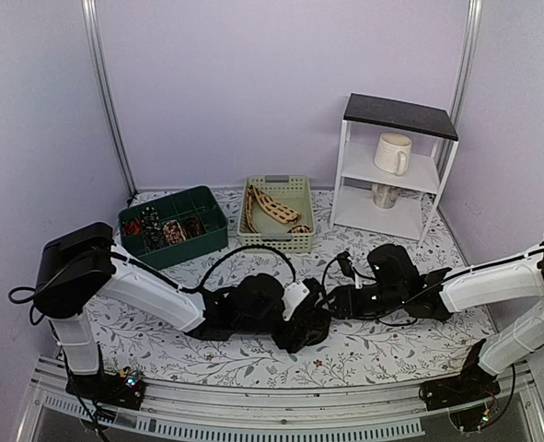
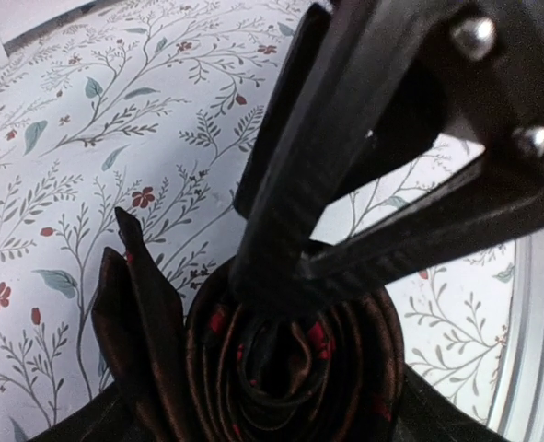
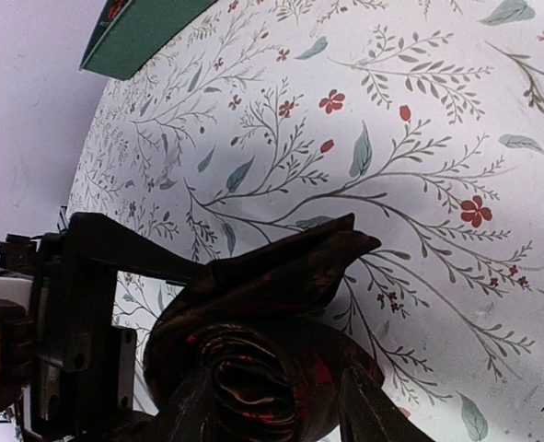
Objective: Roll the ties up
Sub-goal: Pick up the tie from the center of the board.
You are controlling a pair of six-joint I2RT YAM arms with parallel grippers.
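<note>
A dark brown-black tie (image 2: pixel 345 364) with red specks is wound into a coil, its pointed tail (image 3: pixel 299 262) sticking out over the flowered cloth. Mid-table, the two arms meet over it. My left gripper (image 1: pixel 301 324) is open, a finger low on either side of the coil (image 2: pixel 272 425). My right gripper (image 1: pixel 334 302) comes from the opposite side. One right finger (image 3: pixel 187 405) lies over the coil's centre and the other (image 3: pixel 375 405) at its outer edge. Whether they press on the fabric does not show.
A green divided tray (image 1: pixel 184 247) with small coiled ties stands at the back left. Beside it a beige basket (image 1: pixel 276 241) holds a beige tie (image 1: pixel 270 206). At the back right, a white shelf (image 1: pixel 345 157) carries a mug (image 1: pixel 393 153).
</note>
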